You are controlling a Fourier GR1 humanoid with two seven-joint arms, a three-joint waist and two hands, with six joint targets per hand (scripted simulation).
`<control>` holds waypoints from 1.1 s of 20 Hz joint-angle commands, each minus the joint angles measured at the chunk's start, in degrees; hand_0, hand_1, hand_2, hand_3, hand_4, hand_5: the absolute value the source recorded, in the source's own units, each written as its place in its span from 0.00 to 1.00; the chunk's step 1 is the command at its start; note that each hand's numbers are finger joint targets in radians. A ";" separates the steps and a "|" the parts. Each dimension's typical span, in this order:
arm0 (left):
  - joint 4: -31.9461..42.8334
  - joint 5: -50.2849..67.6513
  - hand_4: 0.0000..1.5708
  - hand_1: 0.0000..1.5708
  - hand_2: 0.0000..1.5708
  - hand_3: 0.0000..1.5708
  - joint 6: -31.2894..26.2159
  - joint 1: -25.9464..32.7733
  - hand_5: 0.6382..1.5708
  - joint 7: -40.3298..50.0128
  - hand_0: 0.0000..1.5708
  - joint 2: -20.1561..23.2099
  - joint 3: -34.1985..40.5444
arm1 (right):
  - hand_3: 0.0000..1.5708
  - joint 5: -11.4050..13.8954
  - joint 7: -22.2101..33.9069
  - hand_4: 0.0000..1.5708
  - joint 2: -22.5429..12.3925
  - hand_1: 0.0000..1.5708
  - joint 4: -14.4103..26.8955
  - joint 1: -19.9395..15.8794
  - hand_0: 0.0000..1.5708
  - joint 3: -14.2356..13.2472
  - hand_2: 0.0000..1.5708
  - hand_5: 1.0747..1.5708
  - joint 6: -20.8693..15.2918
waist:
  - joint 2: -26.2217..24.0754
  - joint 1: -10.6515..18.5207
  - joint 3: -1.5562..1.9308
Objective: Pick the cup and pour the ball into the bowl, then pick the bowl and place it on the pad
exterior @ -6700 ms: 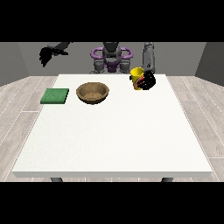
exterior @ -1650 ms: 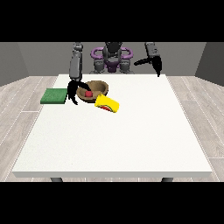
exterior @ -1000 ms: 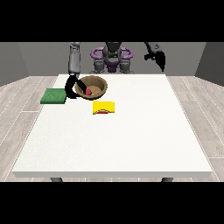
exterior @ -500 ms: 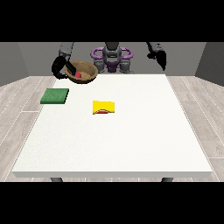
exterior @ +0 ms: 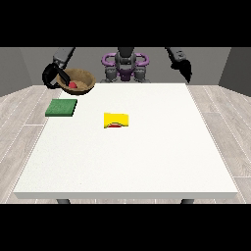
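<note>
One hand (exterior: 53, 76) holds the bowl (exterior: 78, 81) above the pad (exterior: 62, 107).

I'm looking into a bare test room, more lab than home, large white table (exterior: 127, 157) filling the middle, pale wood-plank floor (exterior: 22, 110) showing at 9 and 3 o'clock, plain grey walls (exterior: 19, 66) at 12 o'clock behind the robot (exterior: 125, 66)

A white table (exterior: 132, 162) is set on a pale plank floor (exterior: 22, 112); grey walls (exterior: 29, 66) are seen behind.
</note>
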 commanded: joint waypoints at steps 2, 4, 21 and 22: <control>-2.41 7.75 0.83 0.00 0.00 0.00 -8.65 -0.90 0.95 1.69 0.00 8.66 7.08 | 0.00 -2.33 -8.32 0.58 -6.21 1.00 2.55 5.34 1.00 -4.55 1.00 1.00 3.85 | 2.12 2.78 0.06; 0.94 10.79 0.84 0.00 0.00 0.00 -12.18 -1.59 0.99 -1.62 0.00 14.05 12.25 | 0.00 -3.09 -8.83 0.56 -6.64 1.00 1.80 4.30 1.00 -5.50 1.00 1.00 3.80 | 5.12 2.69 0.01; 7.81 17.07 0.75 0.00 0.00 0.00 -19.61 -3.65 0.98 -6.67 0.00 24.44 21.10 | 0.74 -6.03 -15.21 0.00 -14.58 0.69 10.80 0.53 0.69 -13.59 0.78 0.90 2.97 | 15.15 3.76 0.07; 10.00 18.71 0.75 0.00 0.00 0.00 -22.62 -5.10 0.98 -3.71 0.00 27.71 21.87 | 0.70 -6.21 -11.88 0.00 -12.96 0.54 10.61 -0.91 0.54 -12.90 0.56 0.88 2.29 | 13.57 4.12 0.04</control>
